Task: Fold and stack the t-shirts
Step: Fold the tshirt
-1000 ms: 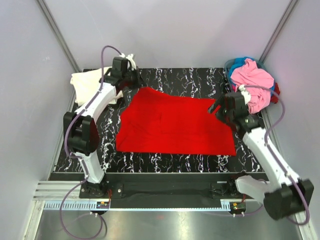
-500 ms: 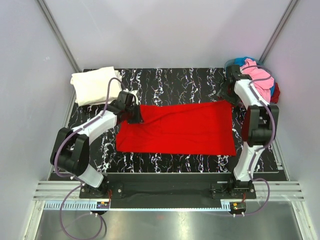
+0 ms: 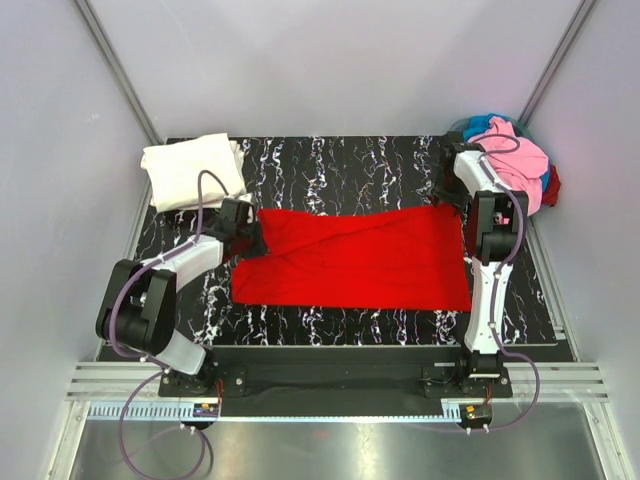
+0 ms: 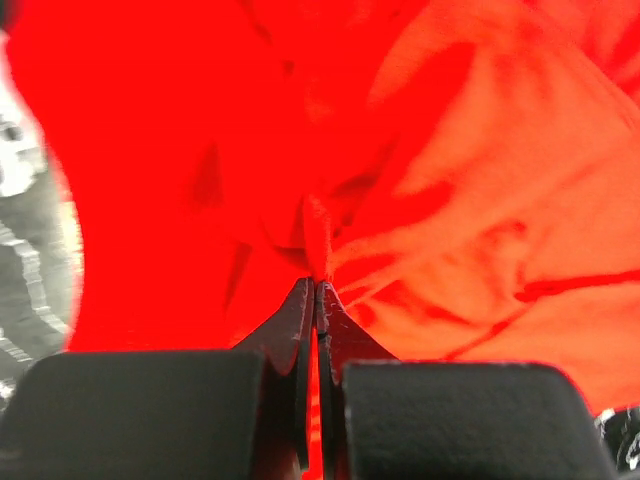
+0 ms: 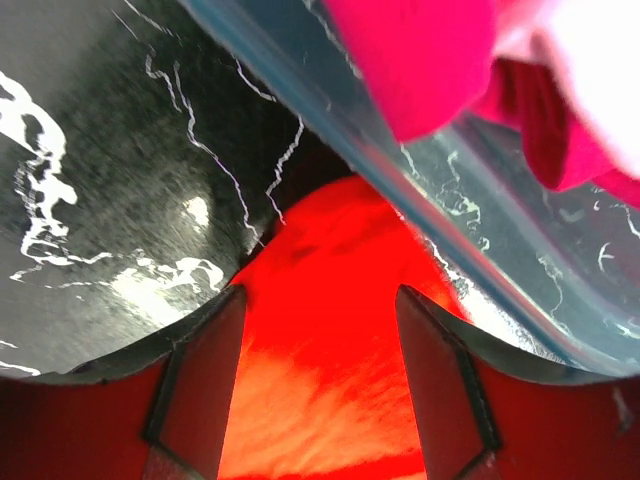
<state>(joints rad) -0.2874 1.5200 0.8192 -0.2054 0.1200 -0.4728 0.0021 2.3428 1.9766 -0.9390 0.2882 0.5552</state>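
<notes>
The left claw [image 4: 316, 292] is pinched tight on the red shirt [image 3: 370, 262]. The right claw [image 5: 320, 300] is wide apart over its far corner.

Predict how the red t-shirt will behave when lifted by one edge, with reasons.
Probably floppy: the red t-shirt bunches into soft folds where the left gripper pinches it. Likely light for its size: it lies thin and flat on the table.
</notes>
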